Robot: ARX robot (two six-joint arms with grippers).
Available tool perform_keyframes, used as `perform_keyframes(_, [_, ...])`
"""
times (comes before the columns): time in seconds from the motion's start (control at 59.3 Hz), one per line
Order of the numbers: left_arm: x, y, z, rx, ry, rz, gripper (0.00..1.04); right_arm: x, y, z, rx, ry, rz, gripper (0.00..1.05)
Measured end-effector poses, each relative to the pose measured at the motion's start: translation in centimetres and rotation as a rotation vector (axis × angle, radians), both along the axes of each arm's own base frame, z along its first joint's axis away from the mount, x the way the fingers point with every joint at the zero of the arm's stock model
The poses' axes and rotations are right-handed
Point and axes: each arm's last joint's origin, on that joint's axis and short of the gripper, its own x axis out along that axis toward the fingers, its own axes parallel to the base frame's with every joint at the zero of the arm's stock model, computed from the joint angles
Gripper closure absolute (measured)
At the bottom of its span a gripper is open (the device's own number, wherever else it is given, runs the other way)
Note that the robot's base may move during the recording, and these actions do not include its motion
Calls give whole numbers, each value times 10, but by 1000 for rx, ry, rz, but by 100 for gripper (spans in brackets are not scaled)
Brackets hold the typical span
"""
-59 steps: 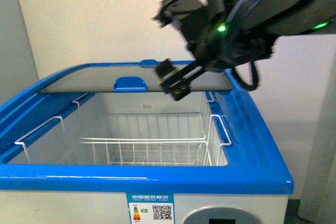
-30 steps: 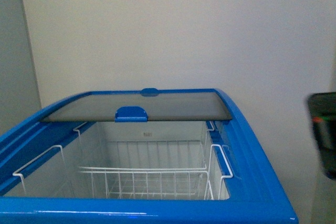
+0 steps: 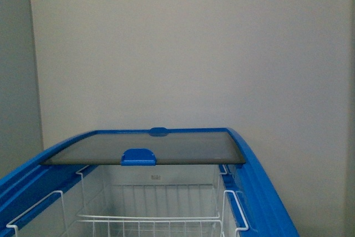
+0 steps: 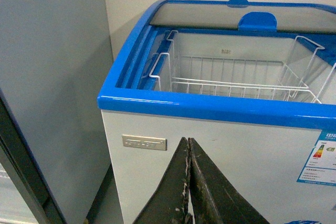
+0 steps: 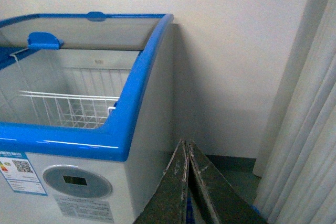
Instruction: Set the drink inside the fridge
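Fridge point(image 4: 210, 145) white, blue rim; wire basket point(image 4: 236, 80) white; wall point(image 3: 194, 48) cream.

Fridge point(image 3: 260, 192) front below the front view's edge.

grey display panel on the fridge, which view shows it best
The right wrist view: the oval grey display panel sits whole on the fridge front. The front view cuts off the fridge's front face; the left wrist view shows only labels.

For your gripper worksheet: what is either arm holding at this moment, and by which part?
Nothing. The left gripper and right gripper both have their fingers pressed together with nothing between them, in front of the open fridge. No drink is visible.
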Motion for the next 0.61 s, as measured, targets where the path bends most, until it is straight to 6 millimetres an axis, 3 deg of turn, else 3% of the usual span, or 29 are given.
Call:
perform_keyframes(0.405, [0, 0, 0, 0, 0, 0, 102, -13, -20, -28, -7, 25, -10, 102])
perform_keyframes(0.607, [0, 0, 0, 0, 0, 0, 102, -16, -20, -30, -6, 2, -8, 102])
